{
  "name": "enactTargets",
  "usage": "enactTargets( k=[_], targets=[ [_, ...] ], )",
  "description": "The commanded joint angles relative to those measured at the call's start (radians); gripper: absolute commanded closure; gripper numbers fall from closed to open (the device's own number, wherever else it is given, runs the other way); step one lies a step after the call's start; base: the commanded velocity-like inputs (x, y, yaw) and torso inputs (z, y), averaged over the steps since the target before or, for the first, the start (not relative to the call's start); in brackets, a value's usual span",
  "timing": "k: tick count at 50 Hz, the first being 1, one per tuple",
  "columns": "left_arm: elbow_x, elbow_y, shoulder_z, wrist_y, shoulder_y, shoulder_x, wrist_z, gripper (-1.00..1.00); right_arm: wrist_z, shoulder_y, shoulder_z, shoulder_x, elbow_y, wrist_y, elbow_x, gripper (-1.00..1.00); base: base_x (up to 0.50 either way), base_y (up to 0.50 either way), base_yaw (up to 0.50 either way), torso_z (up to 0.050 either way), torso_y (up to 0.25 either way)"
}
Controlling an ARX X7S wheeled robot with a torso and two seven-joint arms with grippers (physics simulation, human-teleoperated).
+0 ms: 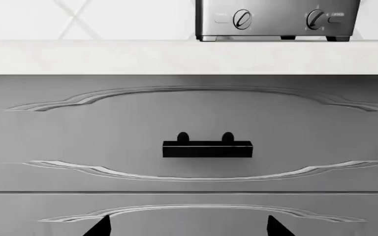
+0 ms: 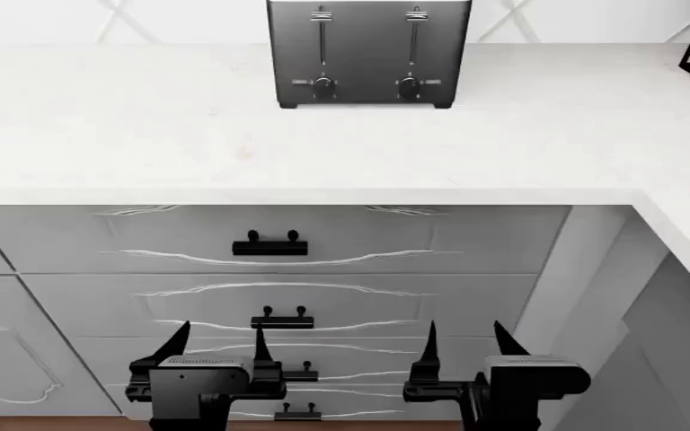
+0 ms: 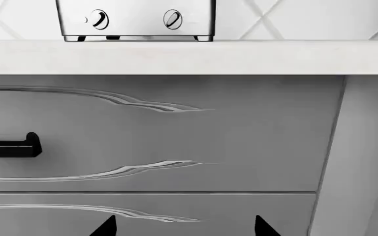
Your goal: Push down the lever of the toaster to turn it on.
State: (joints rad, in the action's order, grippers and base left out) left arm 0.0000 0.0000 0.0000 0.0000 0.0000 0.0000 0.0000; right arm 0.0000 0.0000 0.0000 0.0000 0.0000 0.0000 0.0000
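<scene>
A pale kitchen counter runs across the head view, backed by a white wall with diagonal tile lines, and turns a corner toward the right. Below it sits a bank of grey drawers with wavy trim and small black handles.

The toaster stands upright at the back of the counter against the wall, near the middle of the view and well apart from both arms. On its front are two thin vertical slots; the left lever and the right lever both sit at the top of their tracks. Two round knobs sit below them, near the base.

Low in front of the drawers, the left gripper has its fingers spread apart with nothing between them. The right gripper is likewise spread wide and holds nothing.
</scene>
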Motion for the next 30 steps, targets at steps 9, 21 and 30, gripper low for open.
enactTargets(
  k=[9,21,30],
  targets=[
    [-0.05,0.005,0.046,-0.024,-0.011,-0.038,-0.057,-1.0,0.039,0.007,-0.052,0.042,0.0,0.026,0.041,-1.0,0.0,0.0,0.0,0.0,0.0],
    [-0.061,0.092,0.07,-0.099,-0.004,-0.067,-0.095,-1.0,0.066,-0.007,-0.065,0.071,-0.151,0.206,0.088,-1.0,0.0,0.0,0.0,0.0,0.0],
    [-0.133,0.444,0.038,-0.461,-0.054,-0.13,-0.098,-1.0,0.087,0.016,-0.071,0.141,-0.506,0.517,0.095,-1.0,0.0,0.0,0.0,0.0,0.0]
  ],
)
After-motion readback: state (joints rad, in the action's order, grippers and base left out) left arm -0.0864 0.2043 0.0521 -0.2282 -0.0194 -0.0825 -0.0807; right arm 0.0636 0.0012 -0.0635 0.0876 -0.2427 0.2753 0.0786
